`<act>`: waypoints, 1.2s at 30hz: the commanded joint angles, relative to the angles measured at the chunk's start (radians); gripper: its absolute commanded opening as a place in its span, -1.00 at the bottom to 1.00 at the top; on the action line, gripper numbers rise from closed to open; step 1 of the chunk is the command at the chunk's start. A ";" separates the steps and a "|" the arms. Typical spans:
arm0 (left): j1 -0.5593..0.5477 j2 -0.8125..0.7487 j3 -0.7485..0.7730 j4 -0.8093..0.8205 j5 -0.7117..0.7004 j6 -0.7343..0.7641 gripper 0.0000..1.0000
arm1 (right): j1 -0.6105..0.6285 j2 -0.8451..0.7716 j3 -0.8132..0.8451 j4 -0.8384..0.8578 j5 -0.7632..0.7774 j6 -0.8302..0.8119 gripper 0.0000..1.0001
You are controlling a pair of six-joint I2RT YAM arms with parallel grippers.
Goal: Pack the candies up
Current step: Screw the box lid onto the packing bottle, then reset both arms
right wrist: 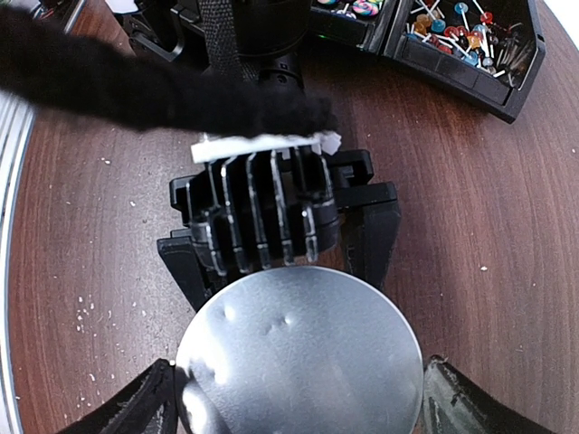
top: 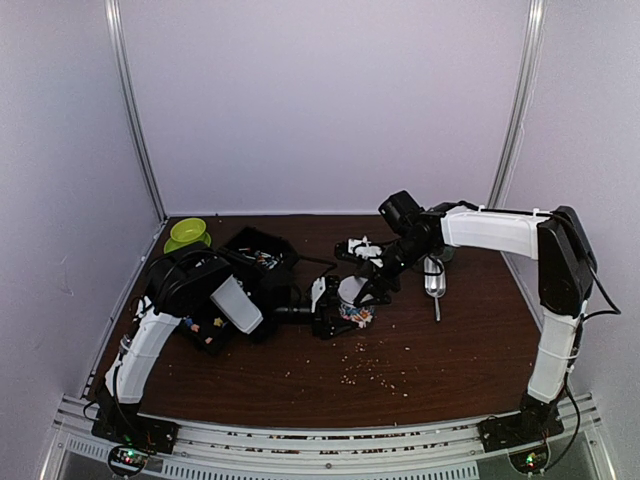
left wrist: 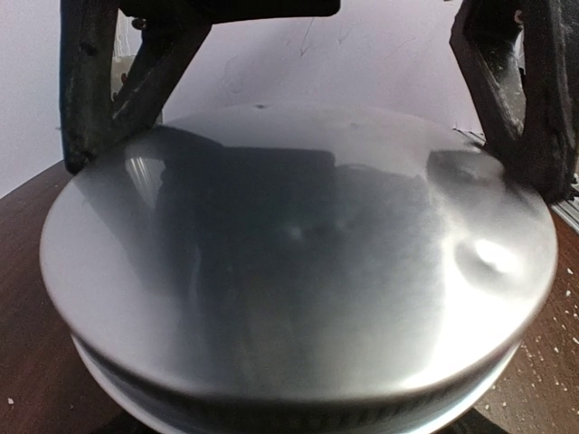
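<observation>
Step, my read: lidding filled container.
Left gripper (left wrist: 312, 167) clamped on container (left wrist: 298, 411) body, finger each side below metal lid (left wrist: 298, 289).
Right gripper (right wrist: 308, 402) straddles same lid, fingers wide; contact unclear.
Candies (top: 357, 316) just below lid, between left fingers; more in black tray (right wrist: 470, 68) beyond.
Next: seat lid square, container steadied.
Table (top: 470, 340) dark wood; pale crumbs (top: 375, 372) nearside of grippers.
Walls white.

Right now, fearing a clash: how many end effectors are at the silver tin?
2. The left end effector clasps the silver tin from the side; the right end effector straddles its lid from above.
</observation>
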 commanded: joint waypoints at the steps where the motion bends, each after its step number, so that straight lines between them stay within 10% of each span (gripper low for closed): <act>1: -0.012 0.045 -0.013 -0.069 0.013 -0.038 0.45 | 0.002 0.008 0.000 0.028 0.029 0.037 0.70; 36: -0.008 0.016 -0.043 -0.109 -0.120 0.005 0.44 | 0.066 -0.206 -0.415 0.455 0.385 0.594 0.63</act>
